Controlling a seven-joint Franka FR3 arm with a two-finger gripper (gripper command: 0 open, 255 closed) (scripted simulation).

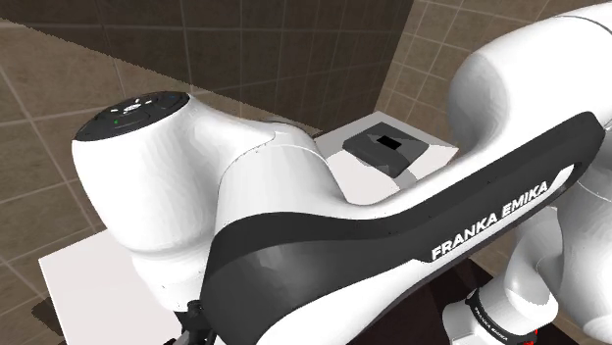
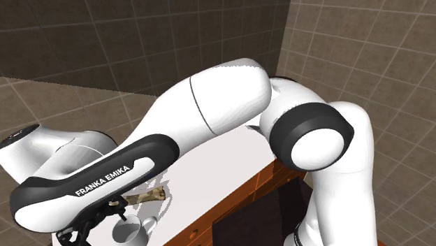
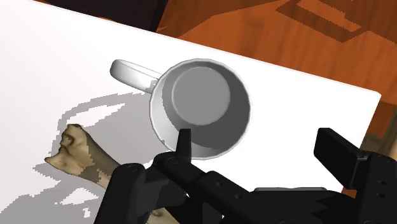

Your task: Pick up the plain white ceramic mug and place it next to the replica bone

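Claw [image 3: 257,143] spread apart over the upright white mug [image 3: 200,105] (empty inside), bone [image 3: 83,156] nearby.

Bone [image 3: 83,156] just beside mug [image 3: 200,105]; bare tabletop [image 3: 299,114] beyond

Shoulder and second exterior views crowd the arm [image 1: 294,196]; wrist view looks down onto the mug [image 3: 200,105].

White arm [image 2: 223,98] reaches across the white table [image 2: 209,196]. Tan bone [image 2: 148,197] lies flat on the tabletop; white mug [image 2: 131,228] stands upright just beside it.
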